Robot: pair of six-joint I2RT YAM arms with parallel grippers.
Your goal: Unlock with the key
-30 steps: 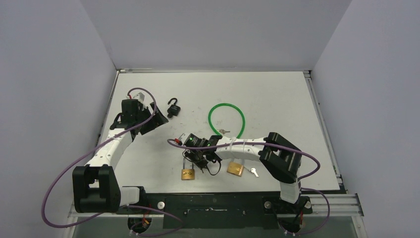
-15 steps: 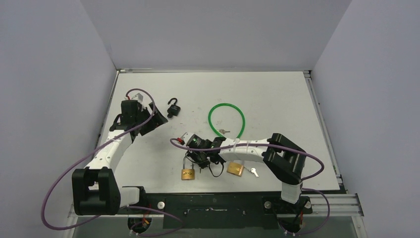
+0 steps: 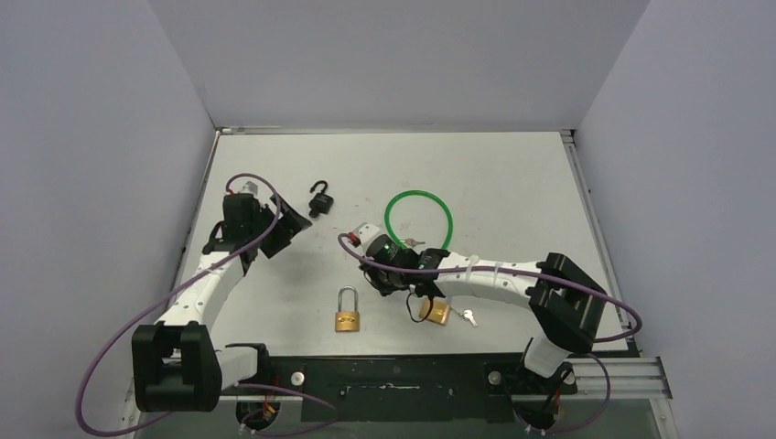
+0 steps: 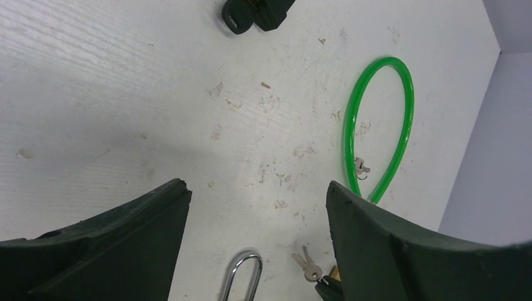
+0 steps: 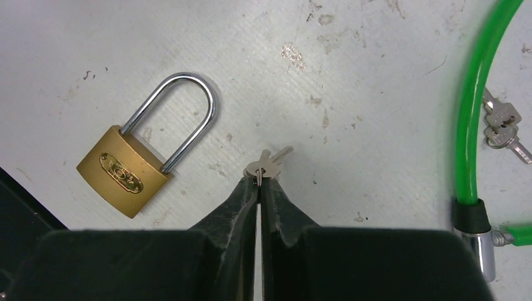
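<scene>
A brass padlock point(image 3: 347, 319) with a closed silver shackle lies near the front edge; the right wrist view shows it point(image 5: 125, 172) up and left of my fingertips. My right gripper point(image 3: 384, 278) is shut on the ring of a small pair of silver keys point(image 5: 268, 163), held just right of the padlock's shackle point(image 5: 259, 179). The left wrist view shows these keys point(image 4: 307, 266) beside the shackle point(image 4: 241, 273). My left gripper point(image 3: 284, 224) is open and empty point(image 4: 257, 188).
A second brass padlock point(image 3: 436, 313) with a key point(image 3: 468, 317) beside it lies under the right forearm. A green cable lock point(image 3: 419, 219) with its own keys point(image 5: 502, 125) lies at mid-table. A black open padlock point(image 3: 319, 199) sits further back.
My right gripper has moved back and to the right with the keys, uncovering the brass padlock. The left arm has shifted only slightly.
</scene>
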